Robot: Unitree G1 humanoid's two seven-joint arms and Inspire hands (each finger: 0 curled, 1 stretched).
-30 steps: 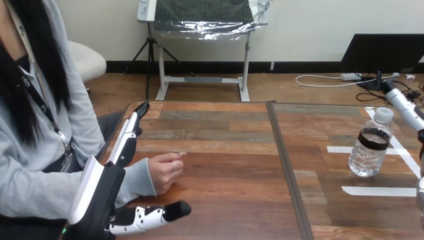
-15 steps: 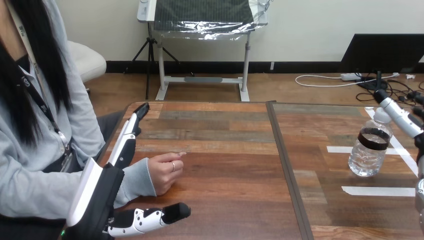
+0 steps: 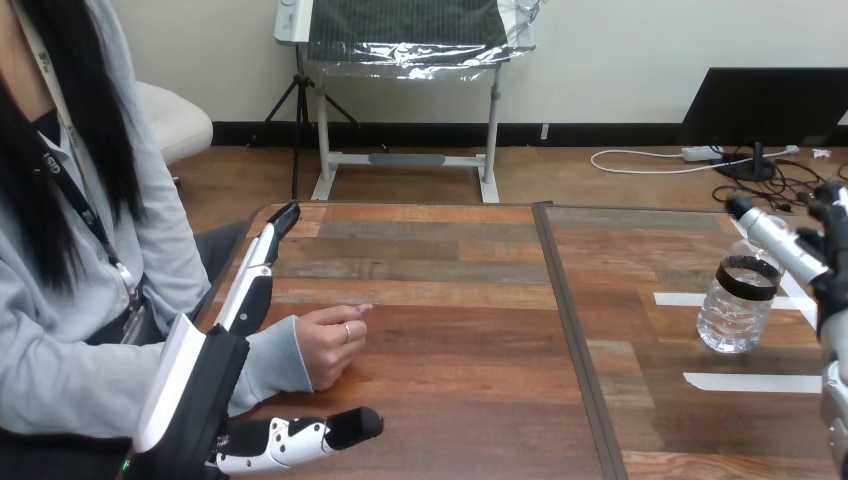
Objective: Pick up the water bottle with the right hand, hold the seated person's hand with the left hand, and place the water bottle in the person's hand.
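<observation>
A clear water bottle (image 3: pixel 738 312) with a dark band stands upright at the table's right. My right hand (image 3: pixel 830 275) is beside it at the view's right edge, open, with one straight finger (image 3: pixel 772 236) lying across the bottle's top and hiding the cap. The person's hand (image 3: pixel 328 345) rests loosely closed on the table at the left. My left hand (image 3: pixel 200 390) is open around the person's grey sleeve: its straight fingers (image 3: pixel 260 268) run along the far side and its thumb (image 3: pixel 300 435) lies on the near side. I cannot tell whether it touches the wrist.
White tape strips (image 3: pixel 756 381) mark the wood around the bottle. A dark seam (image 3: pixel 572 330) splits the tabletop down the middle. The person sits close against the table's left edge.
My right hand has moved left toward the bottle, and its finger now covers the cap. The left hand, the person's hand and the bottle have stayed put.
</observation>
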